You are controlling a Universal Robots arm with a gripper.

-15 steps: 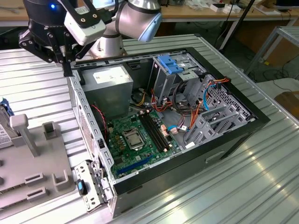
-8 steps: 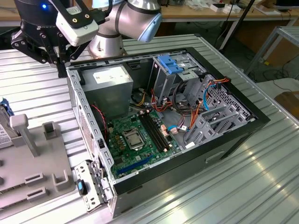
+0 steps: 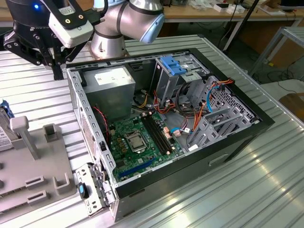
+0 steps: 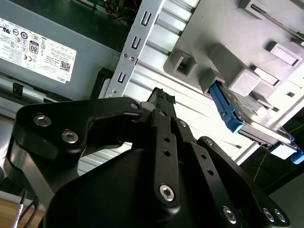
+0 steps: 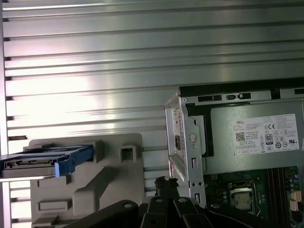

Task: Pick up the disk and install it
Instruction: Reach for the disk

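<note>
The disk point(image 5: 43, 159), a flat drive with bright blue rails, rests on a grey fixture point(image 5: 102, 183) beside the open computer case. In the second wrist view the disk point(image 4: 233, 113) lies past the fixture's blocks, and its edge point(image 3: 4, 135) shows at the exterior view's far left. My gripper point(image 3: 58, 70) hangs over the table just left of the case's rear left corner, well apart from the disk. Its black fingers meet at one tip point(image 4: 161, 98), shut with nothing between them. The same tip point(image 5: 166, 182) sits between the fixture and the case wall.
The open case point(image 3: 237, 137) holds a motherboard point(image 3: 137, 140), a grey power-supply box point(image 3: 111, 83) with a white label, and a metal drive cage point(image 3: 173, 71) with blue tabs. Loose cables cross its middle. Ribbed metal tabletop point(image 3: 266, 190) surrounds it.
</note>
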